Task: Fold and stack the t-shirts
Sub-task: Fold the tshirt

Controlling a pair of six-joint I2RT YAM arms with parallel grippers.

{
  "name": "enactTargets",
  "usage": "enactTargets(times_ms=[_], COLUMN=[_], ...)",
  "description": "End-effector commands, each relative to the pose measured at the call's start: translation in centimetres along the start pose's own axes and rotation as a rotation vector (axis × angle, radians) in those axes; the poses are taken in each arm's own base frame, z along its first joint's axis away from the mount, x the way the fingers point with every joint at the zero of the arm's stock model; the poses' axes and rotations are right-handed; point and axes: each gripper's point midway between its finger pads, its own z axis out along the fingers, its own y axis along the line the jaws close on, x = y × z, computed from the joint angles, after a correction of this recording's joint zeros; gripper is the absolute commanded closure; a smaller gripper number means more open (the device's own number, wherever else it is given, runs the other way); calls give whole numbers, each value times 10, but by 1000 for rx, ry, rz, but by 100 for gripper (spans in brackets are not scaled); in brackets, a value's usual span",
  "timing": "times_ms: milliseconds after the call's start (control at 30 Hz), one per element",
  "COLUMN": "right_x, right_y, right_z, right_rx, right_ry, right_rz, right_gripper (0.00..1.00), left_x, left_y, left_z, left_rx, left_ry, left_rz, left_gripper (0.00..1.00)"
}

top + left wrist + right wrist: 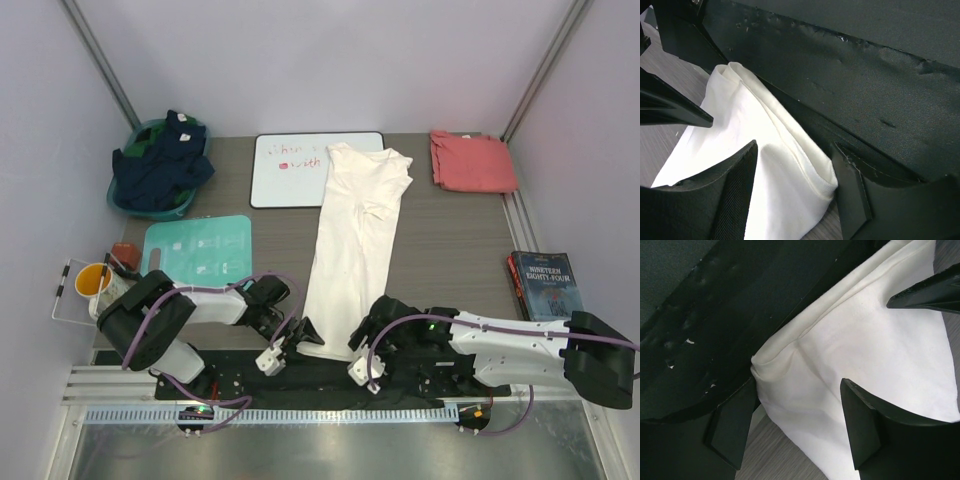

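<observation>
The cream-white t-shirt (350,240) lies as a long narrow strip from the whiteboard down to the table's near edge. Its chest print is hidden. My left gripper (298,335) is open at the strip's near left corner. In the left wrist view the jaws (795,147) straddle the folded hem (805,175) without pinching it. My right gripper (362,340) is open at the near right corner. In the right wrist view its jaws (797,385) straddle the cloth corner (800,385). The salmon-red t-shirt (470,160) lies folded at the back right.
A teal basket (120,195) with dark blue clothes stands at the back left. The whiteboard (285,175) lies under the shirt's collar end. A teal board (197,247), a yellow cup (93,280) and a book (545,285) lie at the sides. A black mat (865,90) borders the near edge.
</observation>
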Motion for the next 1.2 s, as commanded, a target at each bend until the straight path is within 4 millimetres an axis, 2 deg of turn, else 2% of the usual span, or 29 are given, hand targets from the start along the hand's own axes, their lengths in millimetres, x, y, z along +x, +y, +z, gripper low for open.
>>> enactTargets(times_ms=[0,200,267,367,500,533,633,700,733,767,800,967,1167], right_x=[-13,-13,-12,-12,-12,-12,-12,-12,-12,-12,-14,-16,-23], right_y=[-3,4,1,-7,-10,-12,-16,-18,-19,-19,-22,-23,-30], right_z=[-4,-4,0,5,8,9,8,7,6,6,4,-2,-15], right_rx=[-16,-29,-16,11,43,57,71,74,72,70,73,68,90], right_ry=[-47,-48,-46,-39,-41,-39,-33,-28,-22,-19,-19,-16,-19], right_rz=[-12,-12,-5,11,-4,-1,10,8,7,8,8,9,39], right_gripper=[24,23,26,34,55,69,87,92,93,94,94,99,99], left_x=[26,26,26,27,26,27,25,25,25,25,25,23,20], left_y=[41,43,44,43,42,41,41,40,39,40,41,44,52], left_z=[-13,-14,-14,-14,-14,-14,-14,-14,-14,-14,-15,-15,-17], left_rx=[-35,-41,-43,-42,-44,-44,-47,-48,-47,-49,-51,-60,-77], left_ry=[157,164,165,171,169,169,168,168,167,168,169,164,162], left_rz=[394,395,396,390,388,384,387,382,378,373,374,372,370], left_gripper=[40,41,41,41,42,42,42,52,63,91,100,100,100])
